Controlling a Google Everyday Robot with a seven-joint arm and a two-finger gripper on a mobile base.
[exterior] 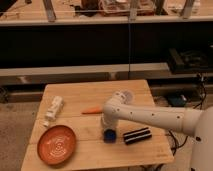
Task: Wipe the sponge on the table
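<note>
I have my gripper [107, 126] pinching the sponge [109, 135] down on the table [90, 97], five o'clock of centre; the striped black block [137, 135] lies at its three o'clock; the orange plate [56, 145] sits at its nine, rings showing.

You see the white robot arm [150, 116] reaching in from the right and bending down over the pale wooden plank-top table [80, 95]. Your gripper [107, 128], closed, is down at the small dark-blue sponge [109, 135] near the table's front edge; you cannot tell whether it grips it. Just right of the sponge lies a black block with white stripes [137, 135]. A slim orange carrot-shaped piece [91, 111] lies mid-table, a white bottle-like object [53, 110] at the left, and a round orange plate [56, 145] front left.
</note>
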